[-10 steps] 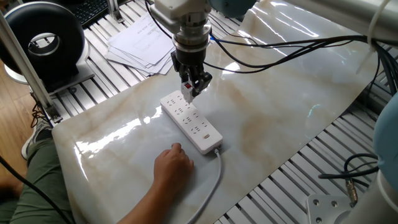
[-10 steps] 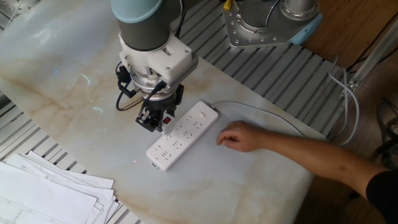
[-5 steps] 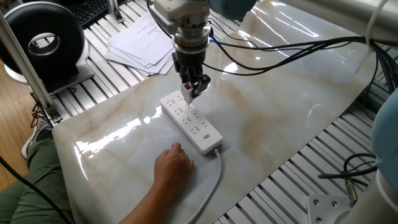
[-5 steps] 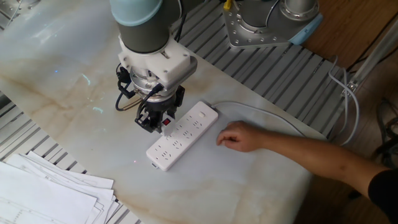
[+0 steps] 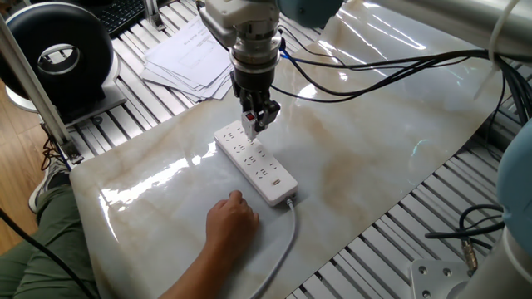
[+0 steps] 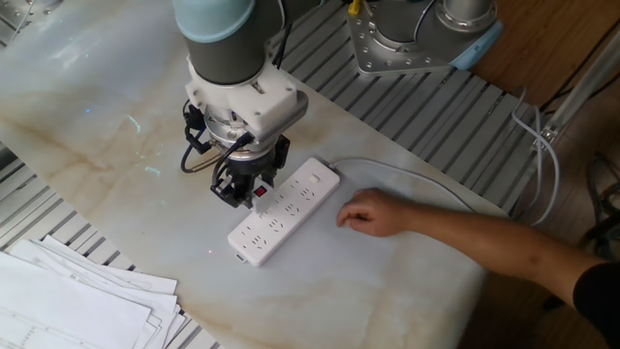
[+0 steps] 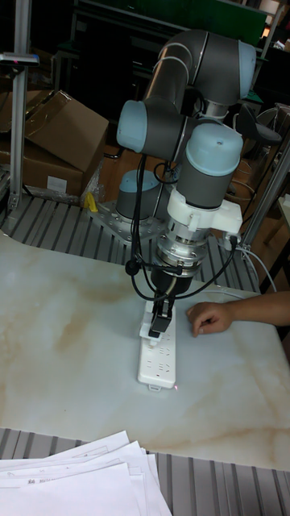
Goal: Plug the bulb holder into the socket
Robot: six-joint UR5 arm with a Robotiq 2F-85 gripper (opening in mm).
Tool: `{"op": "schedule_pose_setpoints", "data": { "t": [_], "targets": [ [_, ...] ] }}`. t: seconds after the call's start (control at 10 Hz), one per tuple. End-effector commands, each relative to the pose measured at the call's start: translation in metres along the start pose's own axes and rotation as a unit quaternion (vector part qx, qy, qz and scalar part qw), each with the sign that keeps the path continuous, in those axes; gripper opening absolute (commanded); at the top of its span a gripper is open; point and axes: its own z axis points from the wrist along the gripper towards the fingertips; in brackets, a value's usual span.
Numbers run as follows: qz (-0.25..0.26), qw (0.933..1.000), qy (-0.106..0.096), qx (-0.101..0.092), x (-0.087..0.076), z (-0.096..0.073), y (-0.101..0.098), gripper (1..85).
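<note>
The socket [image 5: 258, 164] is a long white power strip lying on the marble tabletop, with its cable leaving the near end. It also shows as the socket [image 6: 283, 213] and the socket [image 7: 159, 359]. My gripper [image 5: 254, 119] points straight down over the strip's far end, shut on the bulb holder [image 5: 249, 120], a small white piece with a red patch. In the other fixed view the bulb holder [image 6: 259, 191] sits between the fingers of the gripper [image 6: 248, 190], just above or touching the strip. The gripper [image 7: 159, 324] hides the prongs.
A person's hand [image 5: 232, 219] rests on the table beside the strip's cable end, seen as the hand [image 6: 371, 213] with the forearm reaching in from the right. A stack of papers [image 5: 188, 58] lies at the table edge. The cable [image 5: 283, 245] runs off the front.
The gripper with the bulb holder has stayed still over the strip's far end. The hand and the strip have not moved.
</note>
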Motion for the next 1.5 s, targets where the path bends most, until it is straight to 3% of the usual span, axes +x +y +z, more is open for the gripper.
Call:
{"op": "schedule_pose_setpoints", "data": {
  "t": [0.0,1.4],
  "targets": [
    [0.006,1.0,-0.005,0.001,-0.0025,-0.0003,-0.0006,1.3],
    [0.01,0.9999,-0.004,0.002,0.0001,0.0086,0.0032,1.3]
  ]
}}
